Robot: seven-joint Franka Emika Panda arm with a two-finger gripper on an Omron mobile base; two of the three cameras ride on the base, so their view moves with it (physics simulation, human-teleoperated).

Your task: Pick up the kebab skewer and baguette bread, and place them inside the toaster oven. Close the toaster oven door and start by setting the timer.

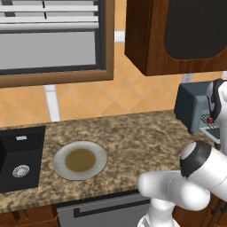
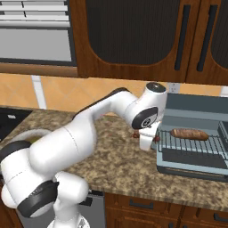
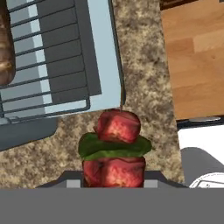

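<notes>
- While the baguette bread [image 2: 189,133] is already lying on the rack ahead of the gripper [image 2: 145,141], half the loading is judged done.
- The kebab skewer [image 3: 114,148] is being gripped between closed fingers, just short of the toaster oven [image 2: 194,136].
- Door closing and timer setting are being left for later.

The counter [image 2: 120,160] looked like speckled, polished granite; the toaster oven [image 2: 196,133] was matt blue-grey with a metal wire rack [image 2: 191,143]; the wall cabinet [image 2: 133,40] was dark glossy wood.

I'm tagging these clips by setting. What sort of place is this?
A rendered home kitchen: a granite counter with a black sink, dark wooden wall cabinets, and a toaster oven standing open with the baguette bread on its rack.
</notes>
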